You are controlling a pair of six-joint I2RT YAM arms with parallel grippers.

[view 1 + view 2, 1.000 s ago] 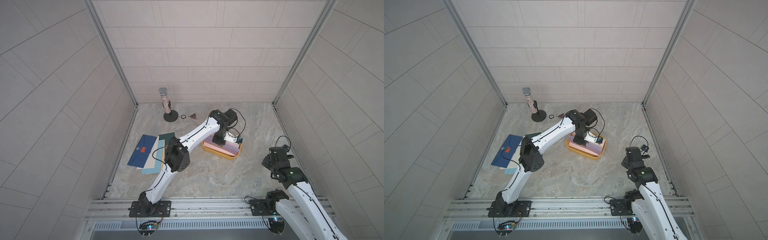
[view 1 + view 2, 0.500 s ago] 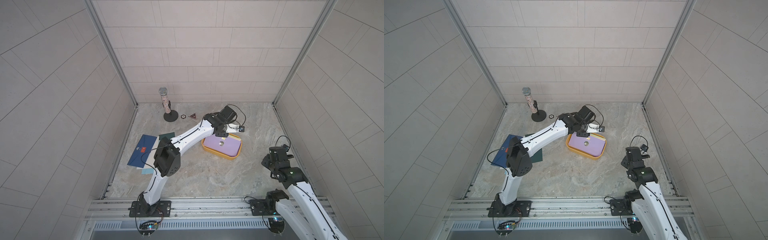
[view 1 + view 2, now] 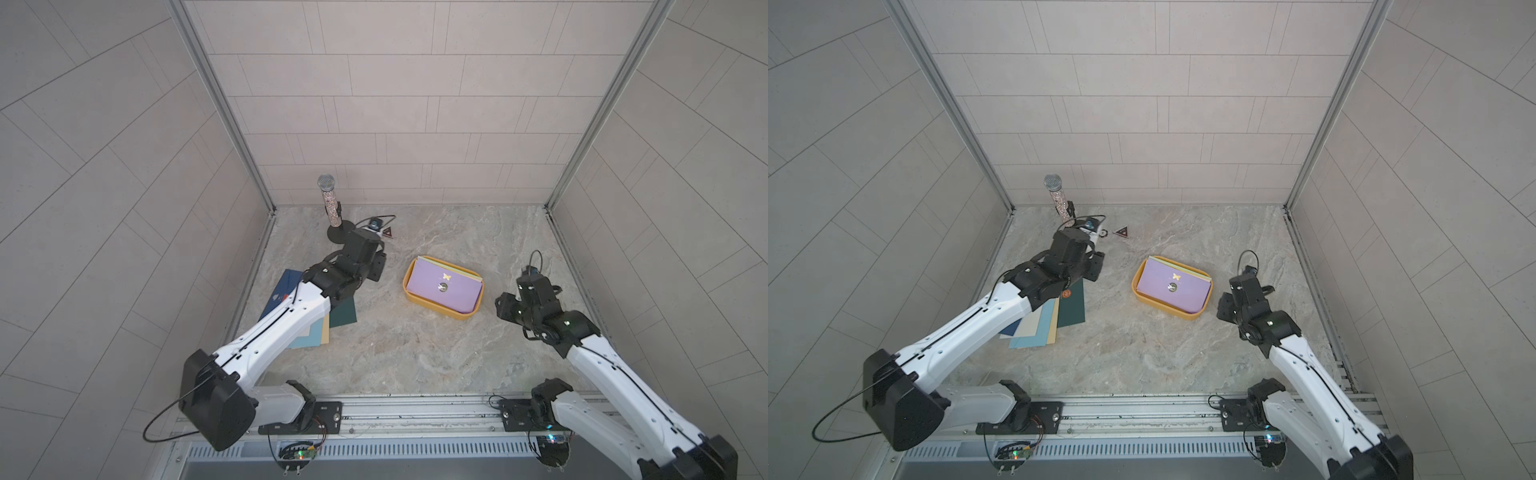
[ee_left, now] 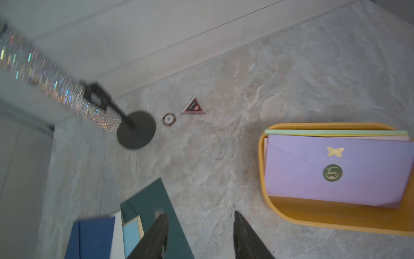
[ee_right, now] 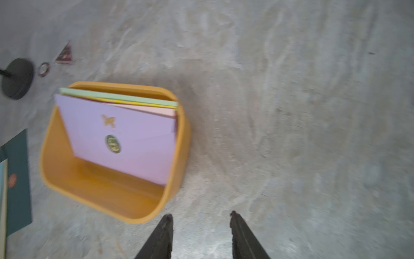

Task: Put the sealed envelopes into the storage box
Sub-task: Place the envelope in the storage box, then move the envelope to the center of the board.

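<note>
The mustard storage box (image 3: 440, 311) (image 3: 1167, 309) stands mid-floor with a lilac sealed envelope (image 3: 444, 286) (image 4: 336, 170) (image 5: 121, 134) lying on top of green, yellow and pink ones. At the left lies a fanned pile of sealed envelopes: dark green (image 3: 345, 311) (image 4: 152, 201), navy (image 3: 282, 291), light blue (image 3: 1034, 332). My left gripper (image 4: 201, 213) (image 3: 376, 268) hangs open and empty over the dark green envelope's far edge. Just right of the box, my right gripper (image 5: 201, 213) (image 3: 505, 305) is open over bare floor, holding nothing.
A glittery microphone on a black round stand (image 3: 337, 235) is at the back left. A triangular badge (image 3: 1122, 232) and a round badge (image 4: 169, 118) lie beside it. Tiled walls enclose three sides; a metal rail (image 3: 415, 411) runs along the front.
My left arm drew back from the box leftward to the pile, its jaws opening. The lilac envelope stayed in the box. My right arm moved forward and leftward, toward the box; its jaws widened slightly.
</note>
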